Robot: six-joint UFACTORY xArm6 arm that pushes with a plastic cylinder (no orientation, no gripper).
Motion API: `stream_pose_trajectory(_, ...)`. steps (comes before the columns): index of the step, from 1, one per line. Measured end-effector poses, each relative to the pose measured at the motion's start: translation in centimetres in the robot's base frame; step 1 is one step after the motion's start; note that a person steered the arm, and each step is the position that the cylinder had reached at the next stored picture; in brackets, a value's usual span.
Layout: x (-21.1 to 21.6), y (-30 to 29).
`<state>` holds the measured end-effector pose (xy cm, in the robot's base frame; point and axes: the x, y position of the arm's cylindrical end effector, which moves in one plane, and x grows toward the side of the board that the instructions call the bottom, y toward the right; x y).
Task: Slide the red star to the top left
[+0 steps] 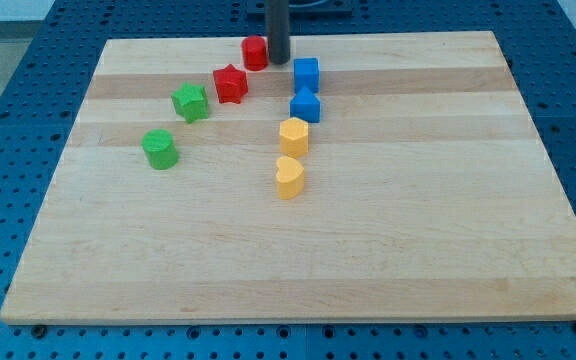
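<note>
**Block layout on the counter, with the rod at the far edge**

The wooden counter carries eight blocks, all gathered in its upper middle part. My tip rests close to the view's top edge, just beside the right flank of the red cylinder; whether the two touch cannot be told. The arm carries no pincer, so no open or closed state applies. The red star lies below and slightly left of the red cylinder, near it but apart. To its lower left sits the green star, and further down-left the green cylinder; these two stand between the red star and the counter's left edge. The strip of counter toward the view's top left corner shows bare wood. Right of the tip, a blue cube stands above a second blue block. Below these come a yellow hexagonal block and a yellow heart-like block. The counter's lower half and right side show open wood.
</note>
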<state>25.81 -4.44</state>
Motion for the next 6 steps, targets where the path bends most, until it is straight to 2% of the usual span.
stream_pose_trajectory(3,6.2,-4.4)
stream_pose_trajectory(4,4.4,-5.4)
stream_pose_trajectory(6,5.5,-11.4)
